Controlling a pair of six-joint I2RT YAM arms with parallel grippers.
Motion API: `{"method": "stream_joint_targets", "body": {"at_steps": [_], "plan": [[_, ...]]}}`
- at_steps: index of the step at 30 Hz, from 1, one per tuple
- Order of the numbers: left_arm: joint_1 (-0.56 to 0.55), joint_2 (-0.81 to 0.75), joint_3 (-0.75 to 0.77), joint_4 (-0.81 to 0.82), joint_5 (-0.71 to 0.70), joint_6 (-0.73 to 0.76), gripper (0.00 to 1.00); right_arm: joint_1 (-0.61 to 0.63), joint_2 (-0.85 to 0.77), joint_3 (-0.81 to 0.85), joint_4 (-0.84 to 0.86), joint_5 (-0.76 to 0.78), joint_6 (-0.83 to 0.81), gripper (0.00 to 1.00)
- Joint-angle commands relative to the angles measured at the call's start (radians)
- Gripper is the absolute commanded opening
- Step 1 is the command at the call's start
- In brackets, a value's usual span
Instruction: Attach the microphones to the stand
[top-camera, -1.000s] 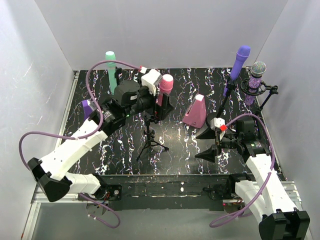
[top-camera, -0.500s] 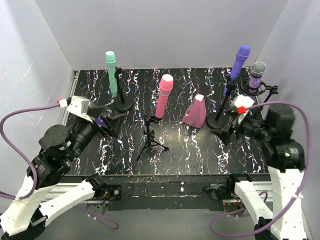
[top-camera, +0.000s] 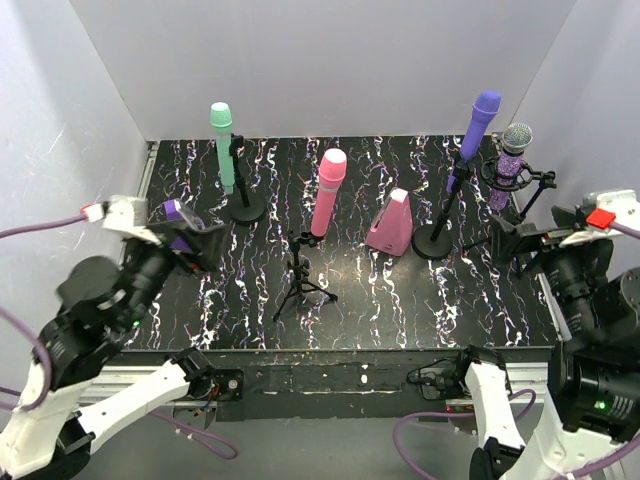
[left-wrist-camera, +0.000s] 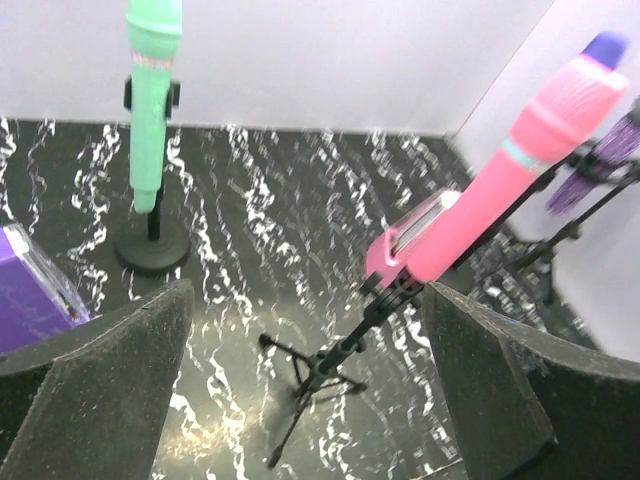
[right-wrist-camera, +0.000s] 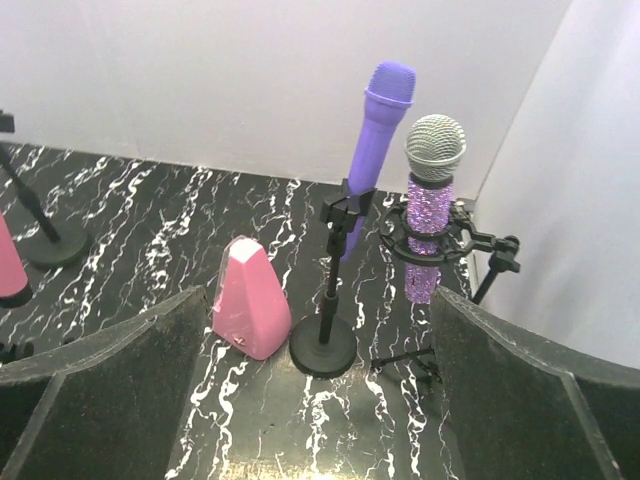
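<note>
Black marbled table (top-camera: 380, 290), pink microphone (top-camera: 327, 190) tilted on small tripod stand (top-camera: 300, 278).

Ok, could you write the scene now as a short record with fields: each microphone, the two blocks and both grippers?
mint green microphone: upright, on left disc stand
pink microphone: tilted, on tripod stand
plain purple microphone: tilted, on right disc stand
glittery purple microphone: upright, in ring mount
pink wedge block: on table, beside right disc stand
purple wedge block: on table, far left
left gripper: open, empty
right gripper: open, empty
</note>
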Motion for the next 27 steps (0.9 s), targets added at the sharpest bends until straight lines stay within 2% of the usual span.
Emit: {"method": "stream_joint_targets", "body": {"at_steps": [1,6,16,27], "plan": [[0.004,-0.065,0.052,-0.029,0.009,-0.048,0.98,-0.007,-0.048,-0.001,0.019,0.107,0.055,0.98],[0.004,-0.053,0.074,-0.038,0.038,-0.045,0.98,-0.007,-0.086,-0.012,-0.001,0.115,0.017,0.98],[0.003,-0.033,0.046,-0.061,0.178,-0.040,0.98,-0.007,-0.060,-0.062,-0.026,0.147,0.037,0.98],[0.004,-0.089,-0.001,-0.064,0.181,-0.049,0.98,-0.007,-0.019,-0.059,-0.030,0.113,0.044,0.98]]}}
